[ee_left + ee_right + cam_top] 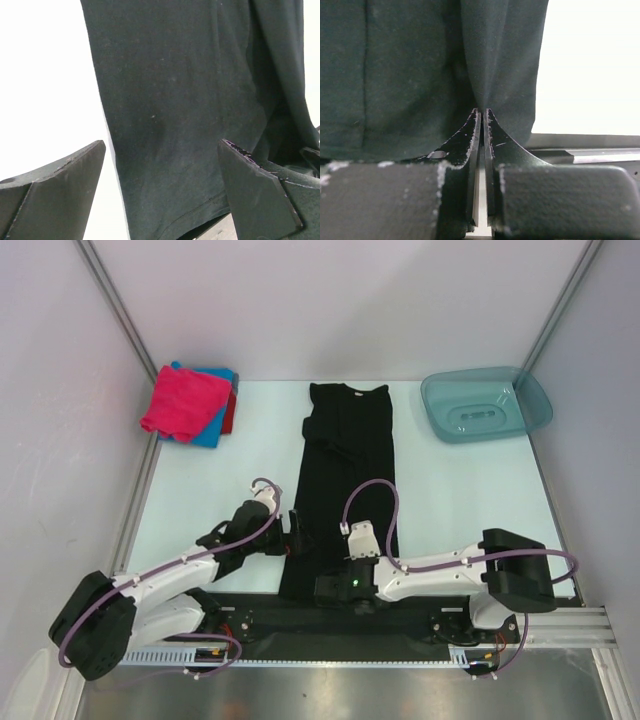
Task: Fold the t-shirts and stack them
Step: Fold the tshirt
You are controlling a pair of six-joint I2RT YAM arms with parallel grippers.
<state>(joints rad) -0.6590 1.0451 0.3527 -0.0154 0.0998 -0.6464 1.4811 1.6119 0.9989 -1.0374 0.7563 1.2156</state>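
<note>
top external: the black shirt (345, 480) lies as a long strip down the middle of the table (460, 490), a pink shirt (182, 400) folded at the far left corner. the right gripper (483, 112) is pinched tight on the black shirt's near hem; the left gripper (162, 150) stands wide over its left edge.
</note>
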